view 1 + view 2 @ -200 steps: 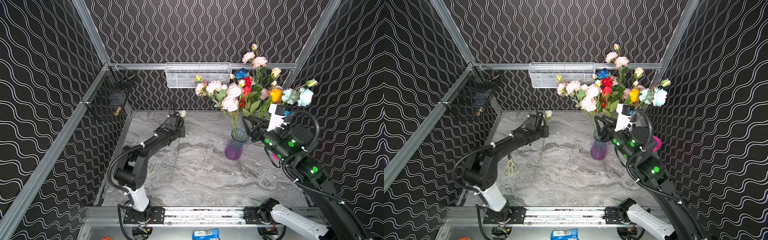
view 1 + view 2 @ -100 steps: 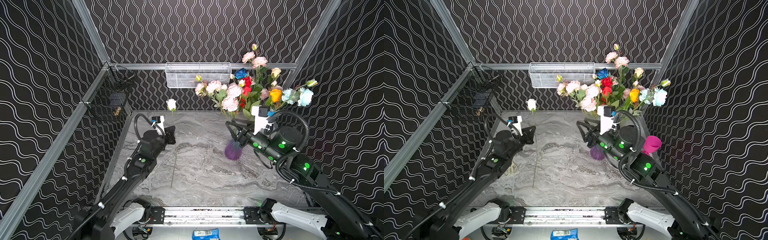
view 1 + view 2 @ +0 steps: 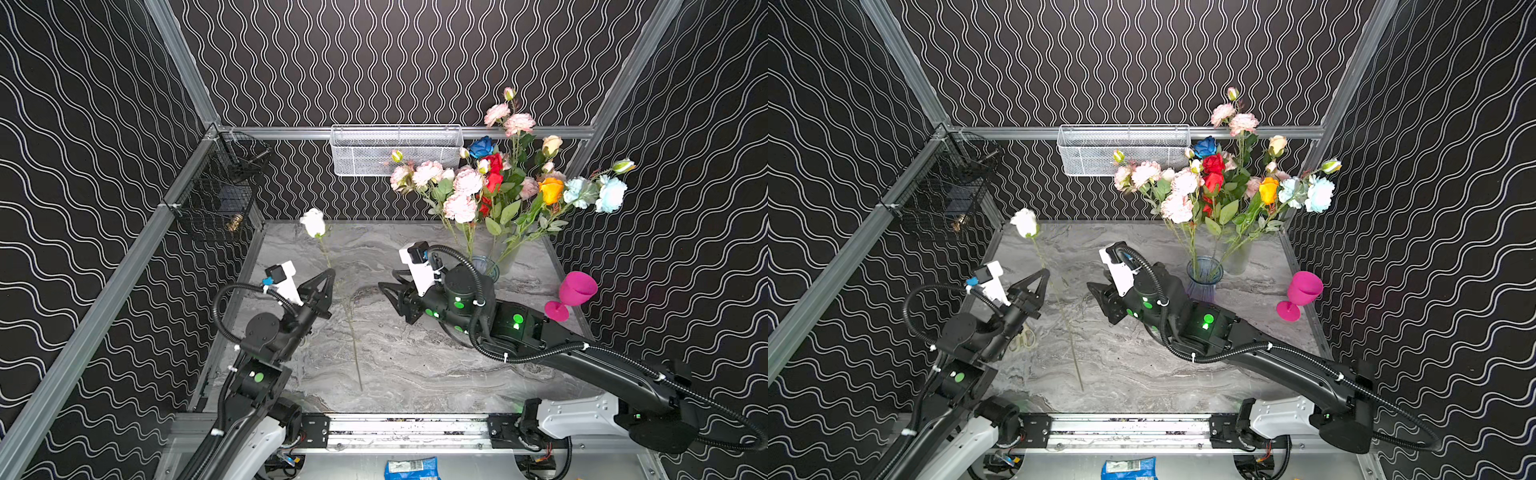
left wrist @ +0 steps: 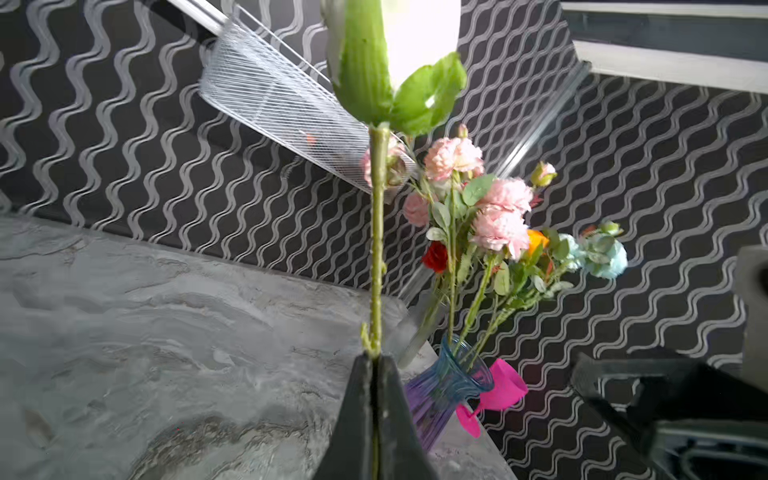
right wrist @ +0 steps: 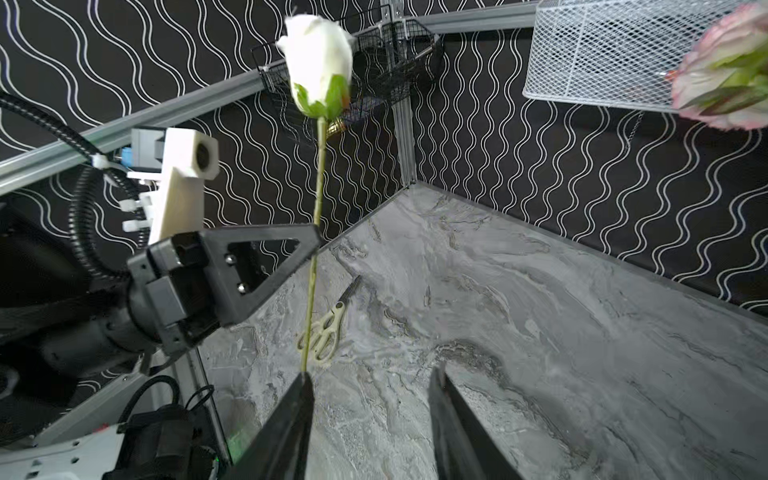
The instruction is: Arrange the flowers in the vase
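Watching the left gripper (image 4: 376, 359) pinch the white rose (image 3: 312, 222) by its stem, bloom up, well left of the vase (image 3: 1202, 282) | right gripper (image 5: 370, 374) jaws apart, empty, between rose and vase | pink flowers (image 3: 459, 208) in vase

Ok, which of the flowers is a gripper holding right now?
The white rose: the left gripper is shut on its bare stem, well apart from the rest. The other blooms stand bunched above the blue-purple vase, and no gripper touches them.

Bright, even lighting; soft shadows on the tabletop (image 3: 415, 365). Left wrist view: the white rose (image 4: 424, 33) overexposed, blurred.
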Controlling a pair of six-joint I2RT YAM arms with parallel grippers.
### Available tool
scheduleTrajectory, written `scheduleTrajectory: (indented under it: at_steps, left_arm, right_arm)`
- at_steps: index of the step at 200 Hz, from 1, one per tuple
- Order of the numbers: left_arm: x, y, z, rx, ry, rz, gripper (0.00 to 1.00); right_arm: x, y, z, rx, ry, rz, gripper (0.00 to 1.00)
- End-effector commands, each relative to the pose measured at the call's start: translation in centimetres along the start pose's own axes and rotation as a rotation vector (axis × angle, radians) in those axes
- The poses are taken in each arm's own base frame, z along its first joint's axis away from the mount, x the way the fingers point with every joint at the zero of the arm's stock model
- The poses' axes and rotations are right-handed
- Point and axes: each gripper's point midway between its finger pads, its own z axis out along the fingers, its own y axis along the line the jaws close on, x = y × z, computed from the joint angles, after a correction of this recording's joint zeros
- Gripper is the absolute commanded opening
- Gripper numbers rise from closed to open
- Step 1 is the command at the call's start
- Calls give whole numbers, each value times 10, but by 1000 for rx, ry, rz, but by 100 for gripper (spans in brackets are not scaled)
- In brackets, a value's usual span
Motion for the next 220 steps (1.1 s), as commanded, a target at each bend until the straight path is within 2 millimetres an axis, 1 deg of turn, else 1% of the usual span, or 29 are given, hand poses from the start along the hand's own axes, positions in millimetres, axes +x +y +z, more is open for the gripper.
scheduleTrajectory:
  at_steps: [1, 14, 29, 46, 60, 80, 116, 145, 159, 184, 208, 220]
  left_arm:
    - [-3, 32, -12, -166, -47, -56, 0]
    - [-1, 35, -13, -185, -39, -60, 0]
    - [1, 30, -9, -168, -3, -41, 0]
    - [1, 22, -4, -152, 40, -4, 0]
    - [-1, 17, -2, -140, 52, 15, 0]
    - [1, 11, 2, -107, 66, 20, 0]
    - [9, 0, 6, -37, 105, 19, 0]
    - [7, -17, 3, 52, 104, 50, 0]
    - [4, -22, -1, 78, 91, 54, 0]
    - [-2, -24, -7, 110, 26, 23, 0]
    - [-3, -24, -8, 111, 17, 10, 0]
    - [-3, -26, -7, 118, 17, 10, 0]
  right_arm:
    - [-13, 2, 2, -9, -77, 51, 48]
    - [-2, 2, 11, -9, -54, 58, 48]
    - [13, 3, 20, -12, -18, 62, 48]
    - [26, 5, 26, -27, 9, 63, 48]
    - [31, 5, 29, -33, 24, 60, 49]
    - [39, 12, 35, -63, 60, 43, 49]
    - [46, 20, 42, -102, 87, 40, 51]
    - [50, 26, 45, -140, 99, 54, 53]
    - [50, 28, 48, -151, 101, 66, 53]
    - [49, 33, 50, -171, 107, 74, 54]
    - [51, 35, 52, -184, 115, 79, 54]
    - [52, 41, 53, -219, 124, 81, 54]
